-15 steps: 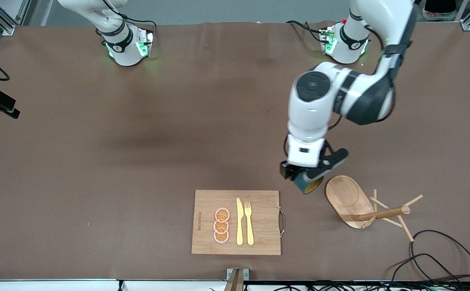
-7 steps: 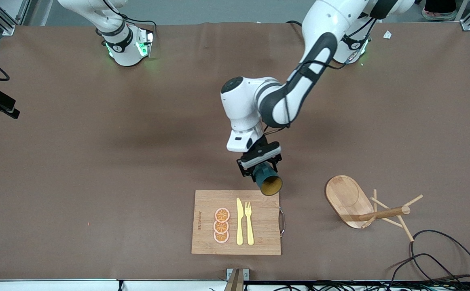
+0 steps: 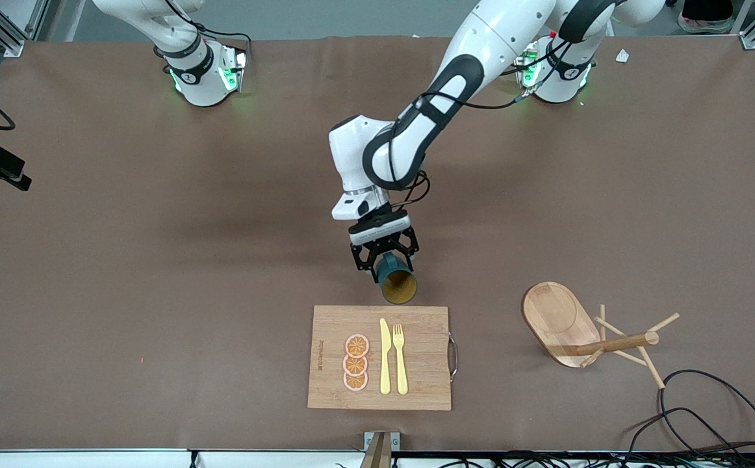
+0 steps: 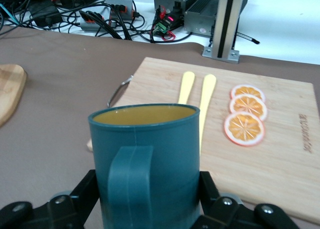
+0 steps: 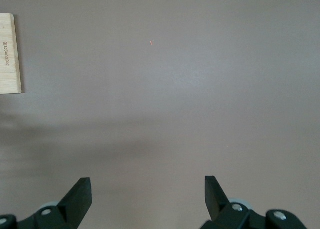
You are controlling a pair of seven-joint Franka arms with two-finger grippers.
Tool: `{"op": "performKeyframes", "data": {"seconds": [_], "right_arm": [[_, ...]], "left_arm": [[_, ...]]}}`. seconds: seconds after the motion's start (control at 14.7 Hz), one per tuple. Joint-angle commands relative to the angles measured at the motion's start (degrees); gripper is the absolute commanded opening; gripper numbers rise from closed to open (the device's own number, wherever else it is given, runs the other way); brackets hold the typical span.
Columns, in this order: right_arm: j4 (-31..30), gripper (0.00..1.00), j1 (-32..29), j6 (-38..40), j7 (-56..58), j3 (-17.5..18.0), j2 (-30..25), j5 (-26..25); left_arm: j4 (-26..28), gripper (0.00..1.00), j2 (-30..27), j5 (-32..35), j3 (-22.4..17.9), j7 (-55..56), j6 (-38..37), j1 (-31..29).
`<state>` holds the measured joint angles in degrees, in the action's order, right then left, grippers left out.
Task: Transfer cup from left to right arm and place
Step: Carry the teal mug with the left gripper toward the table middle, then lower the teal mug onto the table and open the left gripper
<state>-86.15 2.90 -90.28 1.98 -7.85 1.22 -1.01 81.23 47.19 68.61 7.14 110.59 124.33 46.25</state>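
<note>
The cup (image 3: 398, 286) is a dark teal mug with a yellowish inside. My left gripper (image 3: 385, 260) is shut on its body and holds it in the air, tilted with its mouth toward the front camera. It hangs over the table at the edge of the cutting board (image 3: 426, 364). In the left wrist view the cup (image 4: 145, 159) fills the space between the fingers (image 4: 85, 191), handle facing the camera. My right gripper (image 5: 147, 189) stands open over bare brown table with nothing between its fingers. In the front view only that arm's base and gripper show.
On the board lie three orange slices (image 3: 356, 363), a yellow knife (image 3: 384, 356) and a fork (image 3: 400, 357). A wooden stand with pegs (image 3: 556, 318) rests toward the left arm's end. Black cables (image 3: 709, 416) trail at the table edge nearest the front camera.
The left arm has swung the held cup from beside the wooden stand toward the right arm's end, to the middle of the table by the board. The right arm's base has not moved.
</note>
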Motion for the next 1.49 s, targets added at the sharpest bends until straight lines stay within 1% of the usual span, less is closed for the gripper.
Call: {"op": "performKeyframes", "data": {"seconds": [0.0,0.2,0.34,0.61,0.81,0.88,0.95,1.02,1.29,1.43], "right_arm": [[-1.9,1.0,-1.0,-0.2,0.7,0.6,-1.8,0.0],[-1.7,1.0,-1.0,0.5,0.7,0.6,-1.8,-0.1],[-1.8,1.0,-0.9,0.5,0.7,0.6,-1.8,-0.1],[-1.8,1.0,-0.9,0.5,0.7,0.6,-1.8,-0.1],[-1.8,1.0,-0.9,0.5,0.7,0.6,-1.8,-0.1],[-1.8,1.0,-0.9,0.5,0.7,0.6,-1.8,0.0],[-1.9,1.0,-0.9,0.5,0.7,0.6,-1.8,0.0],[-1.9,1.0,-0.9,0.5,0.7,0.6,-1.8,-0.1],[-1.9,1.0,-1.0,0.5,0.7,0.6,-1.8,0.0],[-1.9,1.0,-0.9,0.5,0.7,0.6,-1.8,-0.1]], "left_arm": [[-1.4,0.67,1.8,1.5,-0.8,3.5,-4.9,4.1],[-1.3,0.67,4.0,5.2,-0.8,7.8,-6.5,6.7],[-1.3,0.67,5.9,5.6,-0.8,8.8,-8.0,8.5],[-1.4,0.67,10.2,13.4,-0.8,15.7,-8.9,10.9],[-1.3,0.68,11.8,14.8,-0.8,16.9,-11.7,13.2],[-1.2,0.7,11.9,14.7,-0.7,16.9,-13.1,14.1],[-1.1,0.79,11.9,14.8,-0.7,16.9,-13.8,14.7],[-1.1,1.0,11.9,14.6,-0.7,16.9,-14.2,15.4],[-1.0,1.0,11.3,13.2,-0.1,17.1,-16.6,16.5],[-1.0,1.0,11.1,12.1,-0.1,19.0,-17.3,17.6]]}}
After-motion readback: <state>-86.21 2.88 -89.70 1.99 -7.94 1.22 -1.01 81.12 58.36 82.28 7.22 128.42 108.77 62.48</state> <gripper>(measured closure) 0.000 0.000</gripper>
